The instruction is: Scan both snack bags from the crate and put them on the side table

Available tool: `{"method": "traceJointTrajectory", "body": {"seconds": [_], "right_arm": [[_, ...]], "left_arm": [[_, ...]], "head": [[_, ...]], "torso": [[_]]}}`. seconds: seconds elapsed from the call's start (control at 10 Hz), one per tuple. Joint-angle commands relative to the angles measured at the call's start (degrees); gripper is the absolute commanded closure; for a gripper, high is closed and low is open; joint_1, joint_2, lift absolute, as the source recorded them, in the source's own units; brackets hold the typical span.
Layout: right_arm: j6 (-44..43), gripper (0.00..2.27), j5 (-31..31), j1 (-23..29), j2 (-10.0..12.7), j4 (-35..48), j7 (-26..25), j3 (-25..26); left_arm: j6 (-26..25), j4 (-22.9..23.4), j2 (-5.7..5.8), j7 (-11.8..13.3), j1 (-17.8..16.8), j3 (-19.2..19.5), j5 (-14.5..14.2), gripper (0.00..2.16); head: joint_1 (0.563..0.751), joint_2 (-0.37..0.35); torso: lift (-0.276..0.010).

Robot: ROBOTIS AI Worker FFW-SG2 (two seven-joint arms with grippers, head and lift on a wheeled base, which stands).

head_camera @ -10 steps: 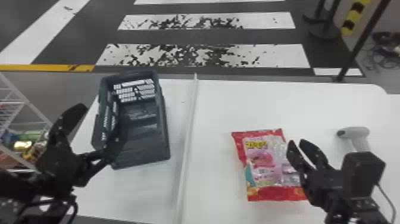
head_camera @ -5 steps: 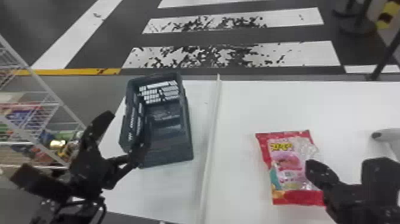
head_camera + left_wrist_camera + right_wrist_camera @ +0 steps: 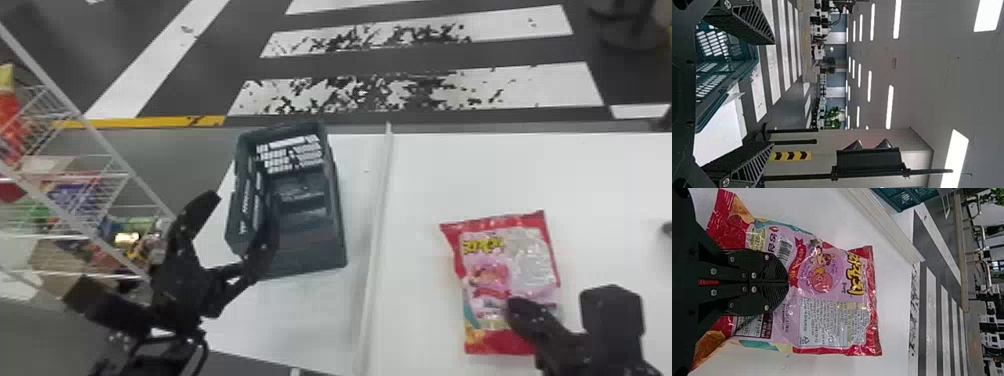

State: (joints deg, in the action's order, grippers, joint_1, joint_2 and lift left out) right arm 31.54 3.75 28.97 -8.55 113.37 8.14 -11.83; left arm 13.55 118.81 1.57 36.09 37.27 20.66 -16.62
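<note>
The right gripper point(image 3: 520, 311) has its fingers together over the crinkly, glossy snack bag point(image 3: 532, 255) on the smooth white table point(image 3: 450, 175); whether they pinch it is unclear. The left gripper point(image 3: 242, 209), spread wide and empty, is near the latticed crate point(image 3: 336, 215).

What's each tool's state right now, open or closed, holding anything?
Left tool: open, empty.
Right tool: closed, over the snack bag; can't tell if it pinches any of it.

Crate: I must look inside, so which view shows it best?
The head view, looking down into the crate, though the left tool overlaps it. The left wrist view shows some slotted walls; the right wrist view, a piece at the edge.
</note>
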Motion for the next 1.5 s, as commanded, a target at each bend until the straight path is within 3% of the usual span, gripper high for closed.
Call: {"method": "traceJointTrajectory", "body": {"seconds": [0.0, 0.2, 0.5, 0.9, 1.4], "right_arm": [[-0.5, 2.25, -0.5, 0.2, 0.0, 1.3, -0.1, 0.2], [1.3, 2.25, -1.1, 2.3, 0.0, 9.1, -0.3, 1.5], [2.2, 2.25, -1.0, 0.9, 0.1, 10.6, 1.2, -1.8], [2.0, 2.25, -2.0, -5.6, 0.2, 2.8, 2.0, -8.4], [4.3, 2.25, -4.6, -11.8, 1.3, -4.2, 1.8, -11.0]], "left_arm": [[0.2, -0.2, -0.08, 0.1, 0.0, 0.0, -0.1, 0.09], [0.2, -0.5, -0.08, 0.1, 0.0, 0.1, -0.1, 0.09], [0.4, -0.8, -0.16, 0.3, -0.1, -0.3, -0.1, 0.09], [0.2, -1.1, 0.19, 1.0, -0.7, -0.3, -0.1, 0.09], [0.2, -2.4, 1.07, 1.5, -1.9, -0.1, -0.9, 0.09]], "head": [[0.695, 0.285], [0.695, 0.277], [0.695, 0.282], [0.695, 0.35], [0.695, 0.35]], "torso": [[-0.087], [-0.087], [-0.087], [-0.087], [-0.087]]}}
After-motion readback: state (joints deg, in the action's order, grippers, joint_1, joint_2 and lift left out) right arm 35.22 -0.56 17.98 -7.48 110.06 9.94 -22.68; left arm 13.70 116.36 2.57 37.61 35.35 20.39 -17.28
